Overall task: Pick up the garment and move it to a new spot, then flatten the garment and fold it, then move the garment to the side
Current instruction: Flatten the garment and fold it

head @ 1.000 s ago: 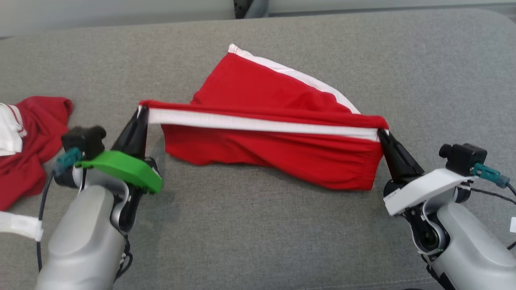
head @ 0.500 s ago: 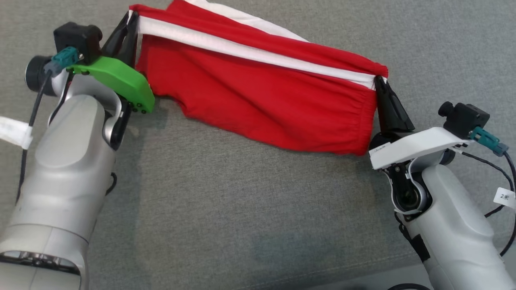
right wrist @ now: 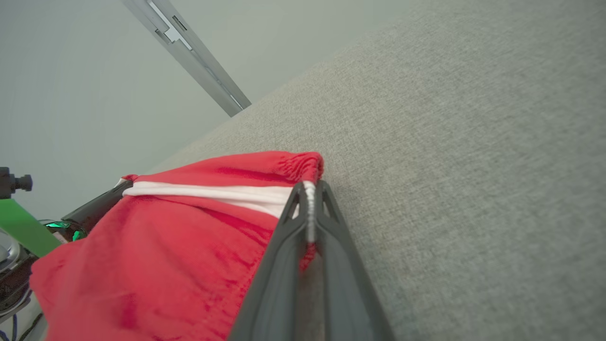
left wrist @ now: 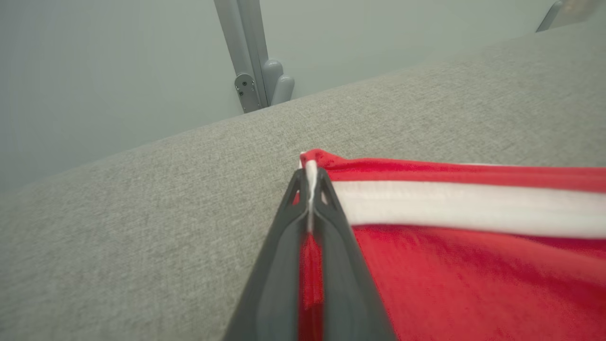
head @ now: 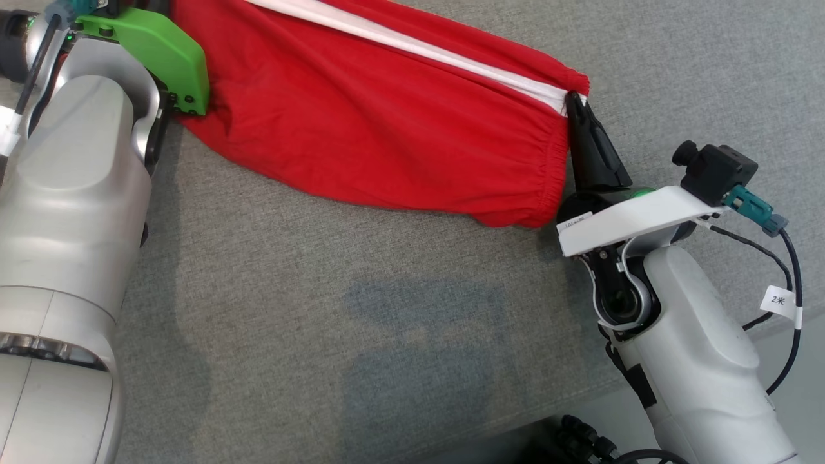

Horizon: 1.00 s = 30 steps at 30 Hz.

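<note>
head view has the red garment (head: 387,116) stretched as a band across the upper part of the frame, above the grey fabric surface (head: 361,322), running from upper left down to the right. a white stripe (head: 412,48) follows its top edge, and a gathered elastic hem (head: 555,161) closes the right end. the cloth sags below the stripe; i cannot tell whether its lower edge touches the surface. the right claw (head: 572,102) is pinched together on the top right corner, at the end of the stripe; in my right wrist view the white edge sits squeezed between the two dark fingers (right wrist: 279,246). the left claw (left wrist: 310,179) is clamped on the opposite corner, red and white cloth caught between its tips in the left wrist view. in head view i see its green bracket (head: 161,55) just beside the cloth, with the pale left forearm (head: 71,193) below it. the right forearm (head: 696,361) comes up from the lower right, a black cable with a white tag (head: 776,299) looping off it. beyond the surface stand a pale wall (left wrist: 94,71) and a grey metal post (left wrist: 251,61).
</note>
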### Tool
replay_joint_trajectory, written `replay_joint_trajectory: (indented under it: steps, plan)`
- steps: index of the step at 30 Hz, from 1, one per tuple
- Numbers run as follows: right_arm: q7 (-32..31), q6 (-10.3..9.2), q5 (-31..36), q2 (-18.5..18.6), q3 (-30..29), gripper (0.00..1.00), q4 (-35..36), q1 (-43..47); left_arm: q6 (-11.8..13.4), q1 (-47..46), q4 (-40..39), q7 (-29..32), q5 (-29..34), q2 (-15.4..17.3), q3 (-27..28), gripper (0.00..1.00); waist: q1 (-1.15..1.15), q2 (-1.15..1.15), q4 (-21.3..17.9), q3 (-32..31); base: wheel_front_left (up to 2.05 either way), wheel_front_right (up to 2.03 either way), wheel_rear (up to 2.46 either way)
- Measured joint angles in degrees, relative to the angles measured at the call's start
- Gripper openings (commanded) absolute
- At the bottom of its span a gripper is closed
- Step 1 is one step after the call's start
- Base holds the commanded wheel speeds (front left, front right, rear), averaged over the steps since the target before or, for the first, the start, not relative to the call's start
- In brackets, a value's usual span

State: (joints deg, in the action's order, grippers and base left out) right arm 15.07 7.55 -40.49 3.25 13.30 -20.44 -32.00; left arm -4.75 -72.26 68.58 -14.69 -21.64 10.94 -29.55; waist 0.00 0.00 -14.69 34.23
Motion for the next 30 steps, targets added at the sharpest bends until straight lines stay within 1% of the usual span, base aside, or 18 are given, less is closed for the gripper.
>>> replay_joint_trajectory:
  steps: [2,3,4,5,6,9,13,14,15,18,24,25,26,27,30]
  plan:
    - [0.0,0.00,0.1,-0.1,0.4,0.00,0.3,0.0,0.2,-0.4,0.6,-0.1,-0.2,0.0,0.2,0.01,0.00,0.00,-0.4,0.5,0.00,0.00,0.00]
    - [0.0,0.00,0.2,-0.2,0.5,0.00,0.3,0.0,0.2,-0.5,0.8,-0.1,-0.3,0.0,0.3,0.30,0.00,0.00,-0.5,0.6,0.00,0.00,0.00]
    - [0.0,-0.01,0.3,-0.2,0.5,0.44,0.3,0.0,0.3,-0.5,0.9,-0.2,-0.6,-0.1,0.5,0.52,0.00,0.00,-0.5,0.7,0.00,0.00,0.00]
    - [0.0,-0.01,0.4,-0.2,0.6,0.80,0.4,0.0,0.5,-0.5,0.9,-0.3,-0.8,-0.3,0.8,1.00,0.00,0.00,-0.4,0.6,0.00,0.00,0.00]
    - [0.0,-0.01,0.9,-0.2,0.5,1.00,0.5,0.0,0.5,-0.4,0.8,-0.4,-1.0,-0.4,1.0,1.00,0.00,0.00,-0.3,0.5,0.00,0.00,0.00]
    - [0.0,-0.01,3.6,-0.3,-2.2,1.00,1.6,0.3,0.6,0.9,-0.9,-0.5,-2.2,-0.8,2.2,1.00,0.00,0.00,0.2,-0.2,0.00,0.00,0.00]
    - [0.0,-0.04,11.0,0.1,-7.9,1.00,4.1,2.4,0.6,4.7,-3.6,-0.5,-3.4,-1.5,4.1,1.00,0.00,0.00,1.1,-2.0,0.00,0.00,0.00]
    - [0.0,-0.04,13.5,0.2,-8.9,1.00,4.6,3.2,0.2,5.6,-3.7,-0.5,-3.8,-1.8,4.5,1.00,0.00,0.00,1.3,-2.5,0.00,0.00,0.00]
    - [0.0,-0.03,15.2,-0.1,-11.3,1.00,5.2,4.7,-0.4,7.4,-3.0,-0.5,-4.7,-2.5,5.1,1.00,0.00,0.00,1.8,-3.6,0.00,0.00,0.00]
    - [0.0,-0.05,16.5,-0.2,-13.1,1.00,5.2,6.9,-1.2,9.2,-0.5,-0.4,-6.5,-3.2,5.6,1.00,0.00,0.00,2.3,-5.4,0.00,0.00,0.00]
    - [0.0,-0.05,16.7,-0.3,-14.1,1.00,4.5,9.3,-2.1,11.8,2.1,1.2,-9.1,-3.9,6.4,1.00,0.00,0.00,3.0,-8.1,0.00,0.00,0.00]
    - [0.0,-0.05,16.4,-0.3,-13.8,1.00,4.3,9.5,-2.3,12.2,2.4,1.6,-9.6,-3.9,6.3,0.76,0.00,0.00,3.1,-8.5,0.00,0.00,0.00]
    - [0.0,-0.05,16.4,-0.3,-13.6,1.00,4.2,9.6,-2.3,12.5,2.5,1.8,-9.7,-3.9,6.2,0.42,0.00,0.00,3.0,-8.8,0.00,0.00,0.00]
    - [0.0,-0.05,16.3,-0.3,-13.4,1.00,4.1,9.6,-2.3,12.8,2.6,1.8,-10.0,-3.9,6.2,0.00,0.00,0.00,3.0,-9.1,0.00,0.00,0.00]
    - [0.0,-0.05,15.8,-0.4,-13.0,1.00,3.7,9.6,-2.4,14.2,3.0,2.0,-10.9,-4.0,6.2,0.00,0.00,0.00,2.7,-10.1,0.00,0.00,0.00]
